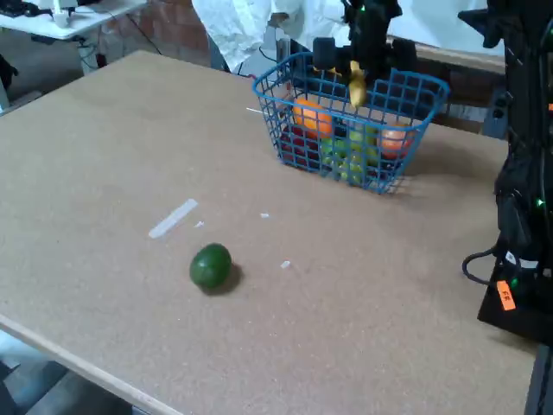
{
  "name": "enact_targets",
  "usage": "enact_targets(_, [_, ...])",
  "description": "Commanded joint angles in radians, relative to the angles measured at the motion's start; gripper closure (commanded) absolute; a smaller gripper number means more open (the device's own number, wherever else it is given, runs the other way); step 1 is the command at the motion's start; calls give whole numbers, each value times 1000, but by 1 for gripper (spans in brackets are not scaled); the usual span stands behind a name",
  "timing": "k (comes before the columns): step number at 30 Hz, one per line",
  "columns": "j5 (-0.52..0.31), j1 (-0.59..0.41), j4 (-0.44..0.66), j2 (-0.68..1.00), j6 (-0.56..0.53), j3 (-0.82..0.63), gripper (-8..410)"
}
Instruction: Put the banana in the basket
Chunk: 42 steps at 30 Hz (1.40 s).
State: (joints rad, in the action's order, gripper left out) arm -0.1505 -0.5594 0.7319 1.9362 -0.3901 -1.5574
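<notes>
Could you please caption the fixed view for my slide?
Pincer holds banana over the blue basket; green fruit sits on table.

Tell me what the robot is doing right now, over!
Gripper shut on banana, hanging above the blue basket. Basket already holds other fruit. Green round fruit sits alone on the table, well clear. Nothing blocking the drop.

Robotics lab or workshop, bare particleboard worktable (130,156), brick wall (177,30), black cabled equipment (523,216)

Soft, even light; slight blur
</notes>
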Motion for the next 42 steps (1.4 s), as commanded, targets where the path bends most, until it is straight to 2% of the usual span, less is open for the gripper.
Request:
enact_targets(1, [-16,0,13,2,43,0,402])
enact_targets(8, [-23,0,32,22,18,5,401])
enact_targets(12, [-24,-1,42,24,6,13,378])
enact_targets(15, [-23,-2,57,31,-8,13,335])
enact_targets(20, [-23,-1,56,33,-4,13,235])
enact_targets(25, [-22,-2,40,29,36,13,144])
enact_targets(28, [-23,-1,17,27,66,13,108])
enact_targets(32, [-33,-1,14,26,107,13,98])
enact_targets(42, [-41,0,-21,-34,107,-6,98])
